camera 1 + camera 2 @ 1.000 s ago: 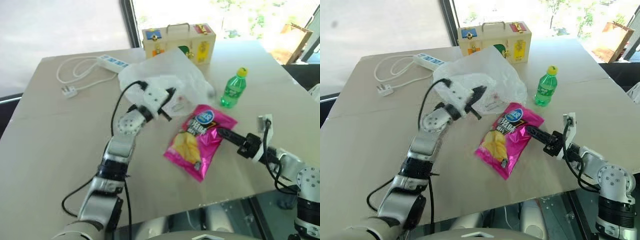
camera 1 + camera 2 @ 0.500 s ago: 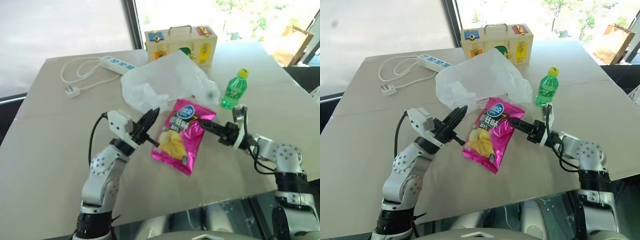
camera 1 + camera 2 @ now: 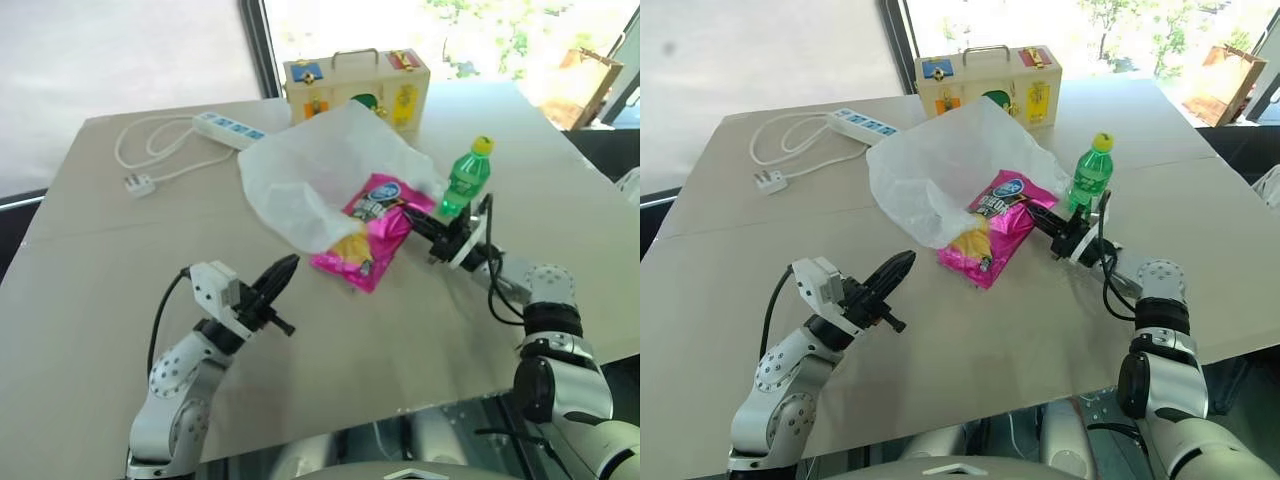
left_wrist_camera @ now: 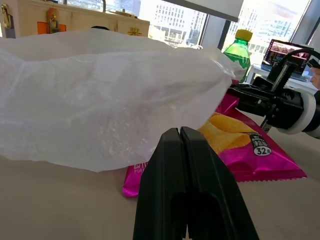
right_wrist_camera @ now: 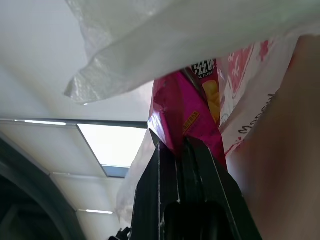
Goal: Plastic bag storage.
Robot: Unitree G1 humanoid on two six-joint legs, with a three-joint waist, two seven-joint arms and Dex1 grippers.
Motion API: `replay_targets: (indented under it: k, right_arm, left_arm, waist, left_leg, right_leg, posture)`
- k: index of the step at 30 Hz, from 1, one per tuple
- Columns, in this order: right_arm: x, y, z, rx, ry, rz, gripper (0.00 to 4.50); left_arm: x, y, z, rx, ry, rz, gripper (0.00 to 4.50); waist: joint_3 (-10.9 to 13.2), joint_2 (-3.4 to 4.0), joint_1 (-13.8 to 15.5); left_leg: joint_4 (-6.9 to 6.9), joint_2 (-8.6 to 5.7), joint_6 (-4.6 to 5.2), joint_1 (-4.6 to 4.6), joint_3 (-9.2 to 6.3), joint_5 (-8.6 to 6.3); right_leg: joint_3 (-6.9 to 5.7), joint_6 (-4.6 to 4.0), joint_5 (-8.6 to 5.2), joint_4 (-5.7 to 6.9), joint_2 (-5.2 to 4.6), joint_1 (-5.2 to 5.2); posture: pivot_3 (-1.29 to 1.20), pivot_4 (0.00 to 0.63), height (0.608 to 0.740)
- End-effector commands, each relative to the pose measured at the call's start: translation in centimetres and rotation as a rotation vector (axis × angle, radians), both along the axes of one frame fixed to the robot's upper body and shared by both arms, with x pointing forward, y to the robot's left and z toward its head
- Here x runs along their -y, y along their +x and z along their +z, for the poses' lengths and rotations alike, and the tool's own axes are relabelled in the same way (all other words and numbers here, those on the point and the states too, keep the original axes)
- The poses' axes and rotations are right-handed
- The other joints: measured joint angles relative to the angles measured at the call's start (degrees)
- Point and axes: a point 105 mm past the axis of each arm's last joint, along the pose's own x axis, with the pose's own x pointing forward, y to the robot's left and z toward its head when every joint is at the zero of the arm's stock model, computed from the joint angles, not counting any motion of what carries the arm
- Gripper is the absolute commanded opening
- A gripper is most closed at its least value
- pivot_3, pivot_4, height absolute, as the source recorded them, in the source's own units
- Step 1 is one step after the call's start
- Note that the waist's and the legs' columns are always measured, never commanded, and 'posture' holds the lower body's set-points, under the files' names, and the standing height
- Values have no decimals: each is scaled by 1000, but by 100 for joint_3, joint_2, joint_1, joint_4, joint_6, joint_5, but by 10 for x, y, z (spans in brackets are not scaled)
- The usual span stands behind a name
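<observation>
The plastic bag (image 3: 320, 170), translucent white and crinkled, lies mid-table with its loose edge draped over the left side of a pink chips packet (image 3: 372, 240). My right gripper (image 3: 412, 216) is shut on the packet's right edge, and the pink foil is pinched between the fingers in the right wrist view (image 5: 172, 146). Red print shows on the bag (image 5: 235, 65) beside the packet. My left gripper (image 3: 288, 264) is shut and holds nothing. It hovers nearer me, apart from the bag (image 4: 100, 95), pointing toward it.
A green bottle (image 3: 467, 178) stands just behind my right gripper. A wooden latch box (image 3: 357, 85) sits at the back, with a white power strip (image 3: 228, 127) and its cable and plug (image 3: 138, 183) at the back left. The table's near edge (image 3: 400, 410) is close.
My left gripper has drawn back from the bag toward the near edge. My right gripper has pushed the chips packet forward and left, so its left side now lies under the bag's edge.
</observation>
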Motion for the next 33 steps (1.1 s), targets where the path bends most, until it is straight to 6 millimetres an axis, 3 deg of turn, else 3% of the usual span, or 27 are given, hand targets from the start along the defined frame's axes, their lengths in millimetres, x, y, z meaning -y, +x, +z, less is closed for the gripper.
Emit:
replay_targets:
  k: [1,4,7,8,12,16,18,20,23,28,31,33]
  right_arm:
    - [10,-11,14,82,7,14,0]
    - [19,-16,17,102,-2,0,0]
    - [22,-24,16,127,-49,-3,0]
    - [22,-27,16,135,-56,-1,0]
    - [18,-31,15,154,-89,-3,0]
    - [14,-31,15,161,-95,-5,0]
    - [9,-30,15,164,-92,-1,0]
    - [6,-29,15,167,-91,0,0]
    - [3,-28,15,174,-90,-8,0]
    - [0,-29,13,185,-97,-18,0]
    - [-2,-31,11,191,-107,-22,0]
    - [-3,-31,11,196,-105,-29,0]
  left_arm:
    - [-7,-6,-6,-10,21,23,30]
    - [-1,-8,-1,-18,-5,-12,30]
    - [8,-3,25,48,-12,-84,30]
    - [10,1,33,77,14,-103,266]
    - [8,22,60,201,167,-148,1595]
    - [8,42,69,305,432,-260,3401]
    - [10,59,71,400,660,-353,4400]
    - [12,76,71,472,844,-424,4462]
    - [21,94,79,548,935,-521,4462]
    - [32,97,102,546,889,-739,4462]
    - [26,96,127,444,747,-839,4462]
    - [19,96,132,368,723,-858,4462]
  waist:
    - [0,2,6]
    - [6,11,10]
    - [6,11,13]
    - [6,12,23]
    - [5,15,-1]
    - [6,18,-27]
    - [7,19,-18]
    - [7,19,6]
    - [7,20,-14]
    - [7,19,-167]
    - [7,18,-228]
    - [7,18,-325]
  left_leg:
    - [-3,0,0,0,-1,0]
    - [-8,0,0,-2,-3,0]
    - [-8,2,0,-1,-4,0]
    - [-8,2,0,-2,-7,0]
    - [-8,4,0,-1,-9,0]
    - [-13,5,0,4,4,0]
    - [-23,6,-1,8,4,0]
    - [-24,5,-1,4,-5,1]
    - [-21,-6,0,-4,-12,1]
    - [-34,-8,5,-15,-29,-1]
    - [-2,-7,5,-60,-44,-1]
    - [44,-15,5,-118,-64,-1]
  right_leg:
    - [1,0,0,-3,0,0]
    - [0,0,0,-13,1,0]
    - [2,0,1,-12,-1,1]
    - [2,0,1,-13,0,2]
    - [1,-1,1,-11,-2,3]
    - [-4,-1,1,-14,6,0]
    - [-5,-1,1,-17,13,0]
    - [-18,-1,1,-22,15,0]
    - [-24,-1,2,-31,8,2]
    - [-40,0,2,-38,-13,-9]
    - [-52,0,2,-16,-22,-46]
    - [-52,0,2,38,-30,-99]
  posture:
    - [0,150,740]
    - [0,150,740]
    - [0,150,740]
    - [0,150,740]
    - [0,150,740]
    - [0,150,740]
    - [0,150,740]
    - [0,150,740]
    - [0,150,740]
    - [0,150,740]
    - [0,150,740]
    - [0,150,740]
